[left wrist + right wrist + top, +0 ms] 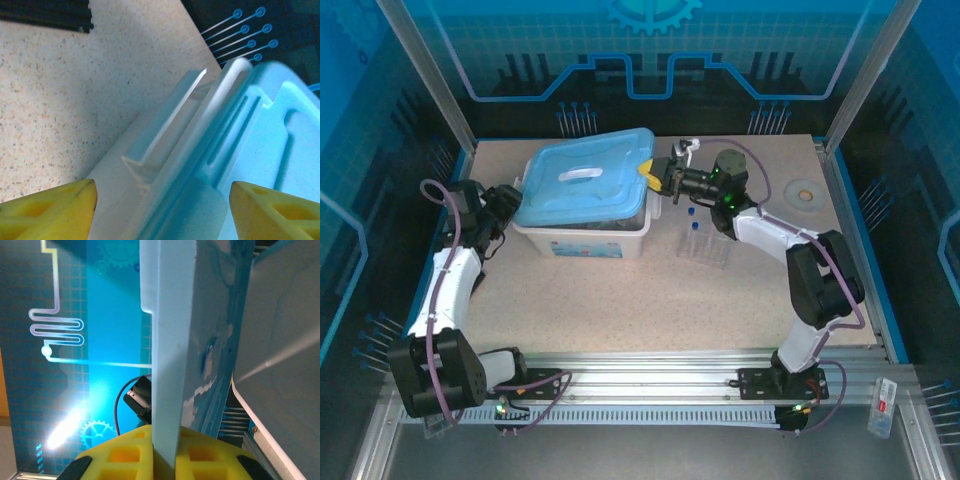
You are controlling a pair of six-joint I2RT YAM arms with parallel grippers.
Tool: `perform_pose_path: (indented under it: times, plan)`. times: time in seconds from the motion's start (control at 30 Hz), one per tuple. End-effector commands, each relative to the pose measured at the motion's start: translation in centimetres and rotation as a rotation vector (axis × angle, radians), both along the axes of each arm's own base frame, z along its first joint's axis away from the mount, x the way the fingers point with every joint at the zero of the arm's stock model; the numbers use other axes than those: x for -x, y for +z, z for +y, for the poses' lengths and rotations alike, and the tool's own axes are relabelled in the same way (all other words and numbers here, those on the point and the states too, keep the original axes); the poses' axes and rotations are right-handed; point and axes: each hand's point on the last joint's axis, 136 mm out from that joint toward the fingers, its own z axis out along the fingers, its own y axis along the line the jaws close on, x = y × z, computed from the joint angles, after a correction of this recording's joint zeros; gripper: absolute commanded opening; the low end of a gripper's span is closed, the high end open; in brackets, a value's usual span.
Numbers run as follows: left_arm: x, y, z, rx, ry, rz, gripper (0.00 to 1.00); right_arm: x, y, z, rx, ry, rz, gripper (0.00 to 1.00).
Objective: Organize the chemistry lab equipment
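Note:
A white plastic bin (585, 240) carries a light blue lid (582, 185) at the table's middle back. My right gripper (653, 175) is shut on the lid's right edge (167, 340), and the yellow fingers (125, 455) pinch the thin rim. My left gripper (515, 205) stands open at the bin's left end. Its yellow fingers (50, 207) straddle the bin wall (165, 130) and the lid rim (270, 145) without pressing on them. A clear tube rack (705, 250) with blue-capped tubes (692, 212) stands just right of the bin, below my right arm.
A small round disc (804, 194) lies on the speckled table (620, 300) at the back right. Aluminium posts and blue panels enclose the table. The bin's contents are mostly hidden under the lid.

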Motion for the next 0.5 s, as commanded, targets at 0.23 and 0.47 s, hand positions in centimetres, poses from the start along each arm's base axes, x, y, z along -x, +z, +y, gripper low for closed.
perform_pose_path:
  times: [0.23,0.47]
  plan:
    - [-0.4,1.1,0.6,-0.019,0.027,-0.009,0.71,-1.3,1.7,-0.9,-0.01,-0.048,-0.078,0.14]
    - [-0.3,0.7,0.7,-0.021,0.031,-0.001,0.71,-1.8,1.4,-0.3,-0.079,-0.062,-0.016,0.14]
